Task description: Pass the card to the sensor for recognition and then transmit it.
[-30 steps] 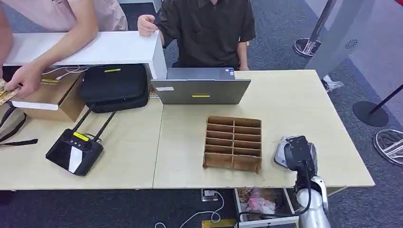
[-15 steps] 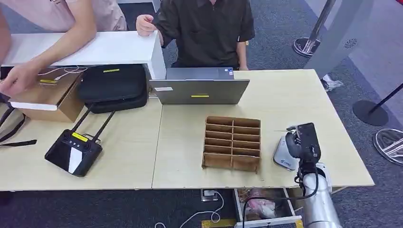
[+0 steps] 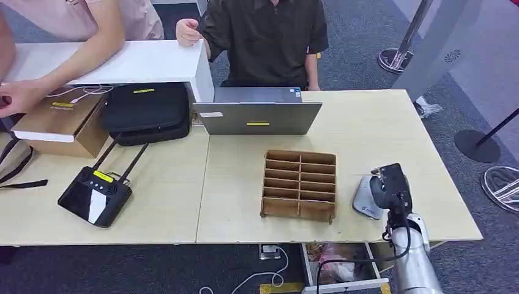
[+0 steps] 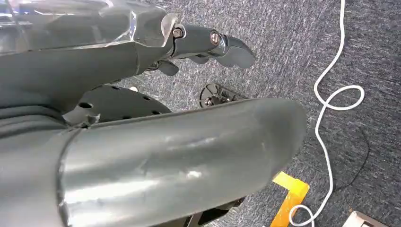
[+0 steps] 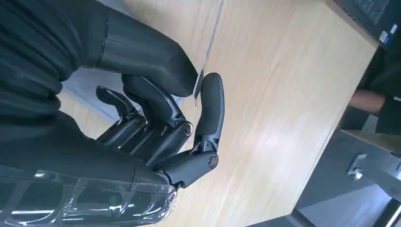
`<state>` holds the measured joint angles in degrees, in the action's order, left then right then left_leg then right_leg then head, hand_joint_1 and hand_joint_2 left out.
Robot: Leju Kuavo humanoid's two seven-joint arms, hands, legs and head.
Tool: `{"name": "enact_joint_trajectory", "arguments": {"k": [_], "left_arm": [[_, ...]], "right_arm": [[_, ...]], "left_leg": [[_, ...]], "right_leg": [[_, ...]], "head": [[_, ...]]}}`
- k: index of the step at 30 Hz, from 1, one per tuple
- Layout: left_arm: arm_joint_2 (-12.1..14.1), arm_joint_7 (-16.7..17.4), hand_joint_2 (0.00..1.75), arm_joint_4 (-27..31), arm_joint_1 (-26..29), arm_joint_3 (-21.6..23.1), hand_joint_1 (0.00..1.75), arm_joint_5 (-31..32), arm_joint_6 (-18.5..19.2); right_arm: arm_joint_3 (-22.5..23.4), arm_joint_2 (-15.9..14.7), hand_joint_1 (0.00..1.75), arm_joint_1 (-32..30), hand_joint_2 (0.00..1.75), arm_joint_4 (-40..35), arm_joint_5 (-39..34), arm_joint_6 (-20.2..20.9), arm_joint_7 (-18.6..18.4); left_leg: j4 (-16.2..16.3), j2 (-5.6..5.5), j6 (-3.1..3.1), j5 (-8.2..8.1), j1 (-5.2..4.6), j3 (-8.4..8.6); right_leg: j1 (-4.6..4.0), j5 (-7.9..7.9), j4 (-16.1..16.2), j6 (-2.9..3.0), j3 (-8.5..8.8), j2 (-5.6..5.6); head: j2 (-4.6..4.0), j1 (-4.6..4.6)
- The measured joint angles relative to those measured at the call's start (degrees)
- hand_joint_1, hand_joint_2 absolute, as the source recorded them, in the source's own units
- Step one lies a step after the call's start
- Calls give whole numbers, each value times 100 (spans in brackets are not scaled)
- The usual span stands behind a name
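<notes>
We read no writing anywhere, only yellow tags on the laptop (image 3: 258,117), the black case (image 3: 145,110) and the remote controller. Our right hand (image 3: 388,184) pinches the thin card (image 5: 206,47) edge-on between thumb and a finger, over the grey sensor (image 3: 366,197) at the desk's (image 3: 379,128) near right; since half a second ago it has sunk slightly. Our left hand (image 4: 208,45) hangs over carpet, fingers apart, holding nothing.

The right arm (image 3: 411,263) is a silver tube with a black cable looped alongside, ending in a black right hand (image 3: 389,184), while the left hand (image 4: 208,45) has dark grey fingers (image 4: 231,49) with silver screws and a glossy clear cover.
</notes>
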<state>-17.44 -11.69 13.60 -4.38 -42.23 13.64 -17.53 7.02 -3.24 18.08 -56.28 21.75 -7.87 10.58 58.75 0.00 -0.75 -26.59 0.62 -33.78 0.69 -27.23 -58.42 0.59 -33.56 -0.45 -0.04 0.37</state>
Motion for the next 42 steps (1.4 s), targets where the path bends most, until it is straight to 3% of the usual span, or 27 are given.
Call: {"name": "enact_joint_trajectory", "arguments": {"k": [21, 26, 42], "left_arm": [[2, -83, 0, 0, 8, -2, 0, -192, -37], [2, -118, 0, 0, 8, 0, 0, -236, -50], [2, -166, 0, 0, 10, 2, 0, -343, -28]], "right_arm": [[155, -175, 175, -498, 175, -328, 177, -87, 190], [177, -186, 175, -812, 175, -754, 245, 2, 256], [157, -184, 175, -1029, 175, -1208, 365, 87, 267]], "left_leg": [[0, 0, 0, -1, 0, -1], [-1, 1, 0, -1, 0, 0], [-1, 0, 0, 0, 0, -2]], "right_leg": [[1, 0, 1, 0, 0, 0], [0, -1, 0, 0, -1, 0], [0, -1, 0, 0, 0, -1]], "head": [[0, 2], [0, 0], [0, 2]]}}
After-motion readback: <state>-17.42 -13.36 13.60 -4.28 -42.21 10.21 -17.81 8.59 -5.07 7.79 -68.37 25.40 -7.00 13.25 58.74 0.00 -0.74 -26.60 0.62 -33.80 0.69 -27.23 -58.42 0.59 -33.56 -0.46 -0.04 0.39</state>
